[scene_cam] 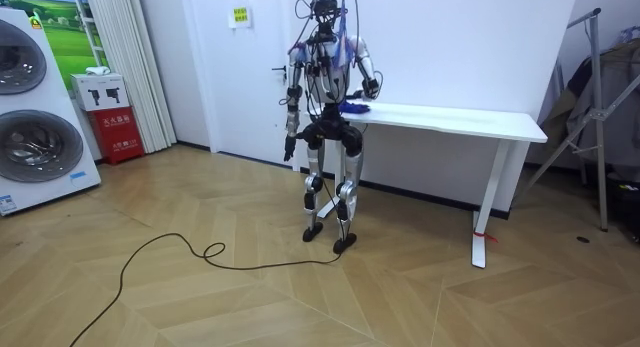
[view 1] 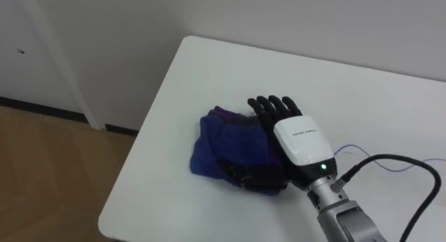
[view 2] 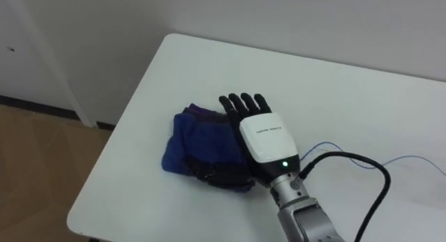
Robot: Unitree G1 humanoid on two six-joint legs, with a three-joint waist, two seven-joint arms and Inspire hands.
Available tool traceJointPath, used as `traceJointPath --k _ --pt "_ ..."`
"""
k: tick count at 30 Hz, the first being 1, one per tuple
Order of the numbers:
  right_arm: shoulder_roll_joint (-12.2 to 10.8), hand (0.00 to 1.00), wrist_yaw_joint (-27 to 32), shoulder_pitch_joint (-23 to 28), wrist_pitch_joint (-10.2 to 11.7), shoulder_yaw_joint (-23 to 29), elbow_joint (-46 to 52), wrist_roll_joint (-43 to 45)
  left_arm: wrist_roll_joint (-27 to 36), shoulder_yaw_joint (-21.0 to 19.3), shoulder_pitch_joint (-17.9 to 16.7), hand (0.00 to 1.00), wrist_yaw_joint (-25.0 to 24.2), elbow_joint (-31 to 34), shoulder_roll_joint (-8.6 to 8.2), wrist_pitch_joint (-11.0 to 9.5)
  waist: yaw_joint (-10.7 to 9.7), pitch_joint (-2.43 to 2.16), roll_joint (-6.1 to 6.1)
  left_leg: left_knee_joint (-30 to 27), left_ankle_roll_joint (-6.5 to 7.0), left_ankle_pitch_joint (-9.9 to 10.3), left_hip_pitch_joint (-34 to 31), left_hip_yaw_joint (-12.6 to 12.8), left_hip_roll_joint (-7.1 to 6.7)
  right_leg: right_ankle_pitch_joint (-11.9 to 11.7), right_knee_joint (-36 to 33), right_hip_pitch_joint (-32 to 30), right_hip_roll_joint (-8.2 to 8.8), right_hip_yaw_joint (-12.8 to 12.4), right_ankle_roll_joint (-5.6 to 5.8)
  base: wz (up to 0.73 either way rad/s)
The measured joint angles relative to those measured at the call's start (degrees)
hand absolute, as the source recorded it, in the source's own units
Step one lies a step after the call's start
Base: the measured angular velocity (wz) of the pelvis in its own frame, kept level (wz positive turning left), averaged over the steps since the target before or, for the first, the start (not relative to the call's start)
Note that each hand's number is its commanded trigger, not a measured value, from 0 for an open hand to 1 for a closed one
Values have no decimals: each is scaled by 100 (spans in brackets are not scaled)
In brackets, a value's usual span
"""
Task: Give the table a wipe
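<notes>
A crumpled dark blue cloth [view 1: 224,141] [view 2: 194,146] lies near the left end of the white table [view 1: 209,67] [view 2: 362,95]. My right hand [view 1: 298,136] [view 2: 263,134] rests flat on the cloth's right part. Its fingers are straight and point toward the wall, and the thumb lies along the cloth's near edge, so it is open. In the room view I stand upright at the table's [scene_cam: 450,119] left end with the right hand [scene_cam: 371,87] out over the cloth [scene_cam: 352,107]. My left hand [scene_cam: 288,147] hangs at my side.
The table's left edge and near corner are close to the cloth, with wooden floor below. A thin blue wire [view 1: 354,150] lies on the table to the right. Washing machines [scene_cam: 35,117] and a red box [scene_cam: 118,133] stand at the room view's left, a metal rack [scene_cam: 600,107] at its right.
</notes>
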State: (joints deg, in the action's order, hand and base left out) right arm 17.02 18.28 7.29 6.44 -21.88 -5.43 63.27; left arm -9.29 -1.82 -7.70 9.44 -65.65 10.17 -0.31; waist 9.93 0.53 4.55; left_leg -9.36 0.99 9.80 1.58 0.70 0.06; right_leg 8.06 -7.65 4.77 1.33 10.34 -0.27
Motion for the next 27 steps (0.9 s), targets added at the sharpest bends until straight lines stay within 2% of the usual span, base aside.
traceJointPath --k 2,16,18,19,20,25,27 --pt "0 0 -23 29 26 -9 -18 -5 1 2 17 0 -6 -30 2 -1 -1 9 17 7 2 2 -3 0 1 3 5 -3 -1 5 4 0" --pt "69 0 -310 76 -19 -384 -71 -60 3 101 50 0 -1 -78 16 1 4 -4 18 21 20 15 -3 -6 9 5 -3 -15 3 95 7 0" --pt "65 51 -343 73 -23 -392 -101 -66 4 104 51 0 -1 -77 16 3 11 -9 12 22 21 16 -1 -7 5 4 -4 -11 6 104 8 0" --pt "58 80 -357 74 -23 -407 -190 -98 3 112 56 0 -1 -77 14 3 5 -17 9 23 21 16 5 -9 2 4 -4 -1 8 111 8 0" --pt "57 100 -370 74 -24 -417 -247 -104 3 117 57 0 -1 -77 14 3 7 -22 7 25 21 15 8 -10 1 4 -4 4 9 112 8 0" --pt "25 100 -390 -14 -98 -431 -299 -89 0 139 42 0 50 -71 5 3 15 -76 -45 49 21 15 24 -10 2 5 -3 9 9 112 8 0" --pt "26 100 -350 -151 -108 -411 -285 -62 2 140 42 0 115 -61 2 3 6 -77 -48 49 19 14 34 -7 2 5 -3 18 8 106 8 0"
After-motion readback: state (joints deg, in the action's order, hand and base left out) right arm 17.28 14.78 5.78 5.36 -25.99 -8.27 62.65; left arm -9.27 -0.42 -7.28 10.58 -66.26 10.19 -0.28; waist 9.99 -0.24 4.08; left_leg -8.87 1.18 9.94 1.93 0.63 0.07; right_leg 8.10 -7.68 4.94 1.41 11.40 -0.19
